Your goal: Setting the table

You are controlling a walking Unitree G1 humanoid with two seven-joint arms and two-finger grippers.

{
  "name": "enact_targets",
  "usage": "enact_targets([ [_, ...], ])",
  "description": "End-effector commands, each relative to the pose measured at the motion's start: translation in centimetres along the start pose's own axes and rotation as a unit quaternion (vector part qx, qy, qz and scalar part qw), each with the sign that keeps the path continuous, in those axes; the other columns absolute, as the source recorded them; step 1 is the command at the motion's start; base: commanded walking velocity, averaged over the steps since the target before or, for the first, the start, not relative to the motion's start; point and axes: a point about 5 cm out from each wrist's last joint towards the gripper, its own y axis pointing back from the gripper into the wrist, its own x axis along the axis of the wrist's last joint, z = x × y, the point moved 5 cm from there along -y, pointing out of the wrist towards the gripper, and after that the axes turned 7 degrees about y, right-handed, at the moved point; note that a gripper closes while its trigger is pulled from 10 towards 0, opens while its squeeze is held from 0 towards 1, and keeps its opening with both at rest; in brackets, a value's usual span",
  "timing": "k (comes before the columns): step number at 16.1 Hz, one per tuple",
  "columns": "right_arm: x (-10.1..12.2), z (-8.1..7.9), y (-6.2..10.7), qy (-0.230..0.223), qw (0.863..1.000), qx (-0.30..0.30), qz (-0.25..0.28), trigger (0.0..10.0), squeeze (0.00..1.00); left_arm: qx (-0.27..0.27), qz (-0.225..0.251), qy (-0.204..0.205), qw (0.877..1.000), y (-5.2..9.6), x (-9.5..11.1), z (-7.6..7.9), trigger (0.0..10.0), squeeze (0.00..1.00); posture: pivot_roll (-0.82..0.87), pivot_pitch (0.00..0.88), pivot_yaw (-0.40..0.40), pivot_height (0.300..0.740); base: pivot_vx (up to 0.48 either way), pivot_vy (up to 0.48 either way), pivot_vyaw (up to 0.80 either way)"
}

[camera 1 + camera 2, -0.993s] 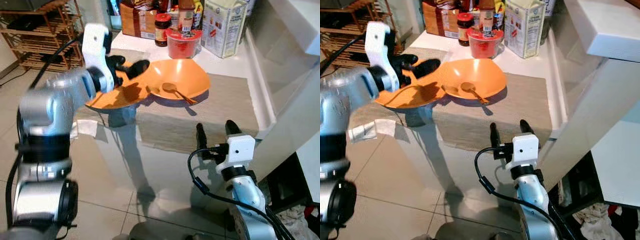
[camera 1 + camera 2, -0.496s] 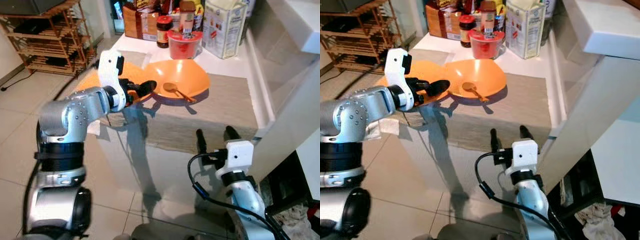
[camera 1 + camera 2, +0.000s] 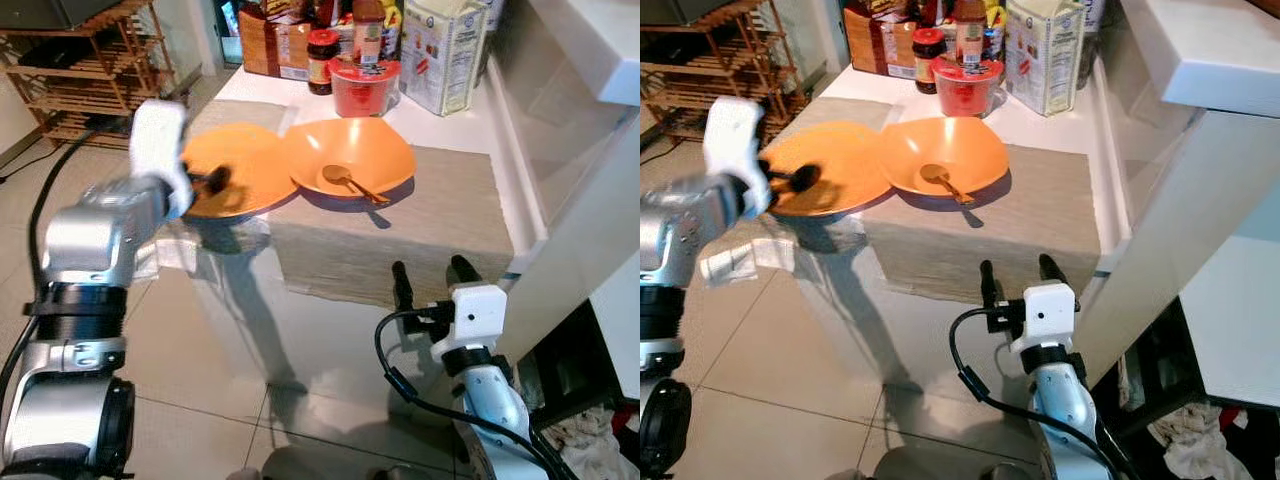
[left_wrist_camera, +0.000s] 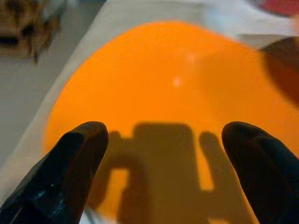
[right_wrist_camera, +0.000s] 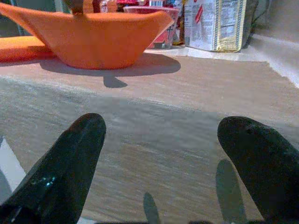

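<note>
An orange plate (image 3: 240,175) lies flat on the table, left of an orange bowl (image 3: 350,160) with a wooden spoon (image 3: 345,180) in it. The bowl stands on a beige placemat (image 3: 430,225). My left gripper (image 3: 205,185) hovers at the plate's left rim, open; in the left wrist view its fingers (image 4: 70,158) are spread over the plate (image 4: 168,88) with nothing between them. My right gripper (image 3: 430,272) is open, low in front of the table's near edge, pointing at the placemat (image 5: 163,107) and the bowl (image 5: 88,35).
At the back of the table stand a red tub (image 3: 365,85), a dark jar (image 3: 322,60), a brown box (image 3: 270,40) and a white carton (image 3: 450,55). A wooden rack (image 3: 80,60) is at far left, a white ledge (image 3: 590,210) at right, crumpled paper (image 3: 165,255) on the tiled floor.
The plate, tilted in my left gripper a second ago, now lies flat beside the bowl. My left gripper has let go and drawn back to the left. The right arm stayed put.
</note>
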Motion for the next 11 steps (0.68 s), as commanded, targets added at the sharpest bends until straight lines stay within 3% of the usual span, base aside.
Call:
enact_targets([
  [1,0.2,-0.1,0.2,0.003,1.000,0.000,0.002,10.0,0.00,0.014,-0.006,0.035,0.999,0.4,-0.3,-1.2,10.0,0.00,-0.01,0.037,0.042,0.727,0.000,0.000,0.00],
  [3,0.1,-0.1,0.2,0.002,1.000,0.000,0.001,10.0,0.00,0.026,0.003,0.047,0.999,0.9,-0.1,-2.3,10.0,0.00,0.00,0.040,0.039,0.727,0.000,0.000,0.00],
  [5,0.1,-0.3,0.1,0.001,1.000,0.004,0.002,10.0,0.00,0.035,0.028,0.025,0.999,1.2,0.7,-3.2,10.0,0.00,0.01,0.042,0.033,0.727,0.000,0.000,0.00],
  [6,0.2,-0.3,-0.1,0.001,1.000,0.006,0.004,10.0,0.00,0.019,0.062,0.003,0.998,1.3,1.8,-2.1,10.0,0.00,0.01,0.041,0.030,0.727,0.000,0.000,0.00],
  [8,0.3,-0.3,-0.3,0.002,1.000,0.006,0.006,10.0,0.00,-0.011,0.080,0.021,0.997,1.4,2.4,-0.5,10.0,0.00,0.01,0.039,0.029,0.727,0.000,0.000,0.00],
  [11,0.3,-0.2,-0.3,0.003,1.000,0.005,0.006,10.0,0.00,-0.054,0.076,0.094,0.991,1.1,2.2,1.4,10.0,0.00,0.00,0.035,0.029,0.727,0.000,0.000,0.00],
])
